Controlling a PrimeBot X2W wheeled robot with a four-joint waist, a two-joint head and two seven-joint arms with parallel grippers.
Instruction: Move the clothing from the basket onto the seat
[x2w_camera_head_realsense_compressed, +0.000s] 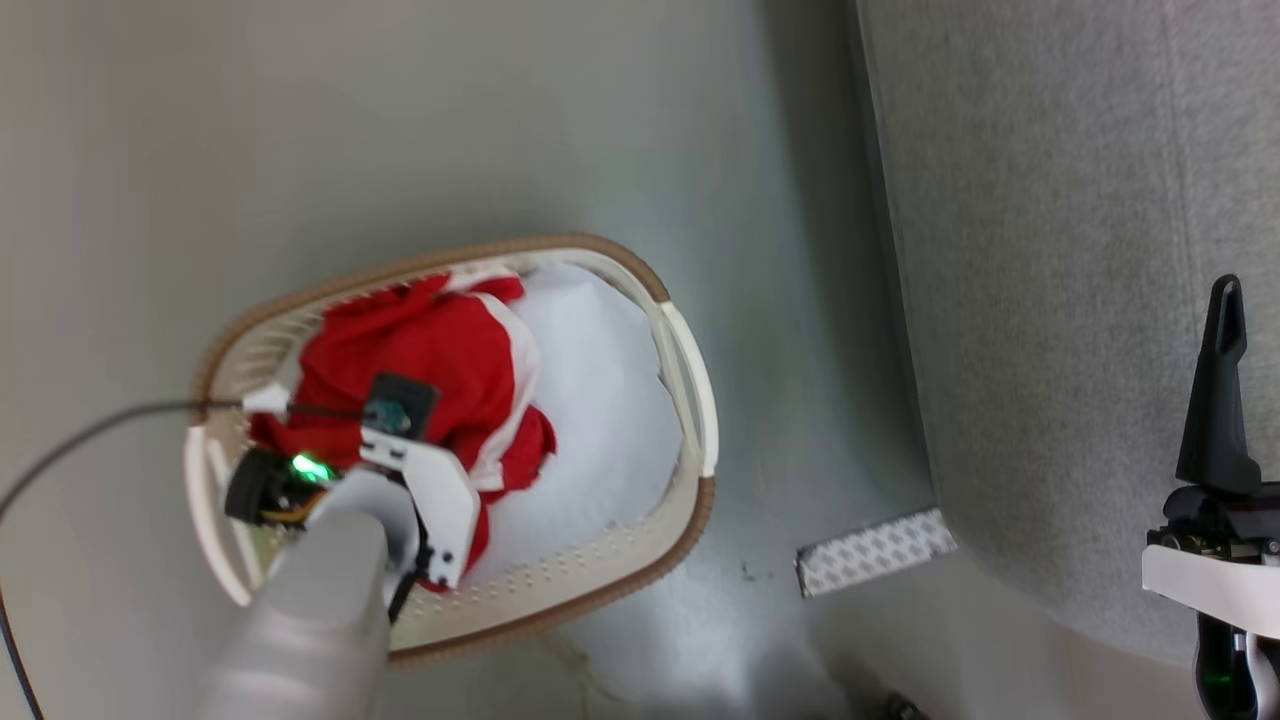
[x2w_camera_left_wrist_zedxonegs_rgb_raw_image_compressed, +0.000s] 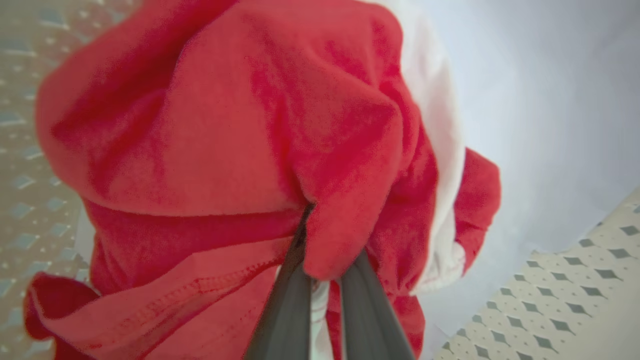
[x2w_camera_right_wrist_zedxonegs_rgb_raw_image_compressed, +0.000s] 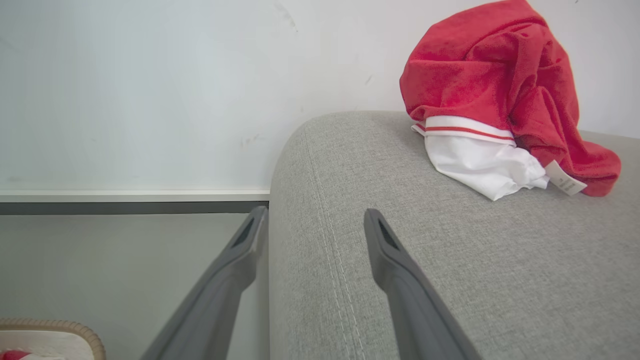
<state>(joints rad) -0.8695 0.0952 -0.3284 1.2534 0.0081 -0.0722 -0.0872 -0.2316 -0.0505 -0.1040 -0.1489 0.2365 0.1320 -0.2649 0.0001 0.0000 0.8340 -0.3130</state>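
Flanking clothing (x2w_camera_head_realsense_compressed: 425, 350) — pale cloth (x2w_camera_head_realsense_compressed: 610, 400), basket (x2w_camera_head_realsense_compressed: 700, 400).

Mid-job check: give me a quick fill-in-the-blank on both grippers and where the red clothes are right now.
1. The left gripper is ___ on a fold of the red garment in the basket.
2. The right gripper stands ___, holding nothing.
3. A second garment already lies on the grey ___.
Missing words: shut; open; sofa.
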